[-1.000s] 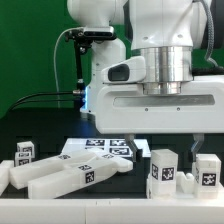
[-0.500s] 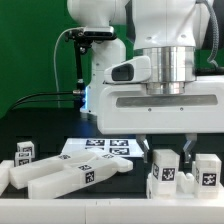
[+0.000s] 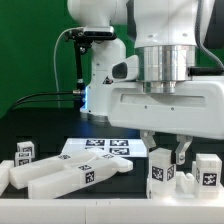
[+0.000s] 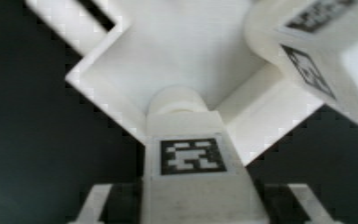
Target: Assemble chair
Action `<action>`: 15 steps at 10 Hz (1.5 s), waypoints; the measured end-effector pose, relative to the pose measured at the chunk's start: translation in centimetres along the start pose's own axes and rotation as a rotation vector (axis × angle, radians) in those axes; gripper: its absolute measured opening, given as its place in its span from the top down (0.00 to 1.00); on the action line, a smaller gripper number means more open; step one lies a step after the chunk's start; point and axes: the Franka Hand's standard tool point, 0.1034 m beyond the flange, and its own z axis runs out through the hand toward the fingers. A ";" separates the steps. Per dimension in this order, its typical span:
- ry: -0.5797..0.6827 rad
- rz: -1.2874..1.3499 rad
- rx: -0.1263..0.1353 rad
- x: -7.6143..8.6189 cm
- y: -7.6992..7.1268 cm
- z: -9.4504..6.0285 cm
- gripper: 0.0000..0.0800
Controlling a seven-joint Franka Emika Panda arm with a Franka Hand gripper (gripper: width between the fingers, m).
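Claw: the gripper (image 3: 165, 150) hung straight down over the near side of the table (image 3: 45, 135), toward the exterior view's right, with its jaws drawn in to a middling gap.
Grip: its fingers (image 3: 181, 153) stood on either side of the upright block (image 3: 163, 172). From where I stood I could not tell whether they pressed it or only flanked it.
Wrist view: the upright block (image 4: 194, 150) sat centred between the two fingers (image 4: 105, 203), its tag facing the camera, with a thin dark strip showing on each side.
Other chair parts: a second block (image 3: 208, 170) stood just beside the upright one on the exterior view's right. The long bars (image 3: 70, 172) lay close together on the exterior view's left, with a small tagged block (image 3: 24, 152) near them.
Marker board (image 3: 100, 148): it lay flat on the table behind the parts.
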 end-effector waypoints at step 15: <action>0.012 -0.969 -0.033 0.2 0.1 0.5 0.19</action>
